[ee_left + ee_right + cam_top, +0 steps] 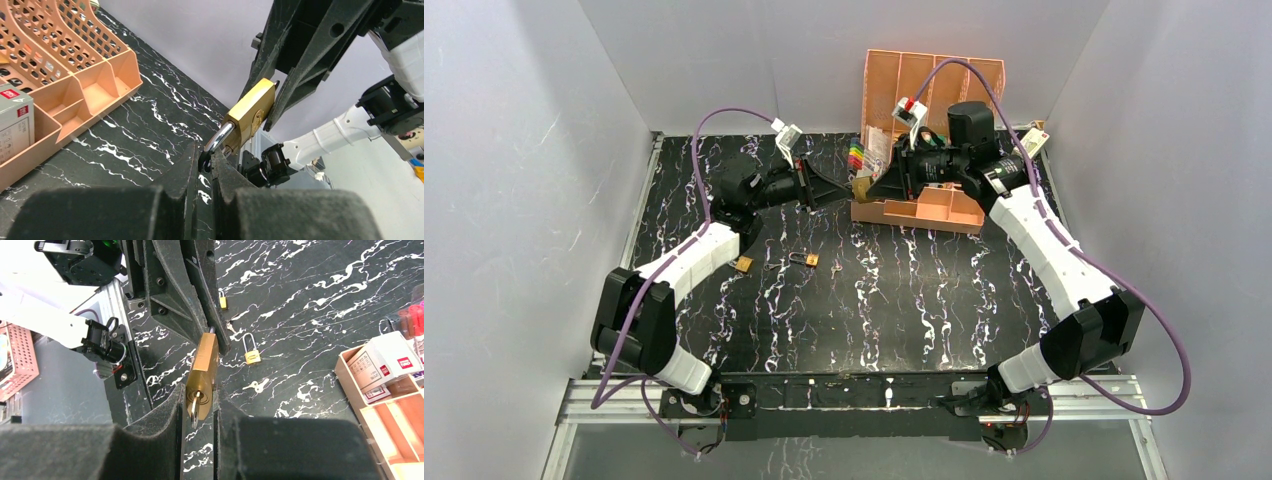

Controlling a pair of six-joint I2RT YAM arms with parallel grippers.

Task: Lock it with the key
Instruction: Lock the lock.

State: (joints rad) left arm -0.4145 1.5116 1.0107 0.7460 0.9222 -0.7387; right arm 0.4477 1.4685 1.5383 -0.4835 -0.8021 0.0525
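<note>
A brass padlock (861,187) hangs in the air between my two grippers, above the table in front of the orange organizer. My left gripper (206,152) is shut on its steel shackle (220,140); the brass body (252,112) points away toward the right gripper's fingers (300,75). My right gripper (198,395) is shut on the padlock's body (202,365). A silver key (194,407) sits in the keyhole at the body's near end, between my right fingers. The left gripper's fingers (185,295) meet the padlock at its far end.
An orange organizer (924,205) with boxes and markers stands at the back right, close behind the grippers. On the table lie a padlock with an open shackle (252,352), a small padlock (222,301) and a loose key (256,386).
</note>
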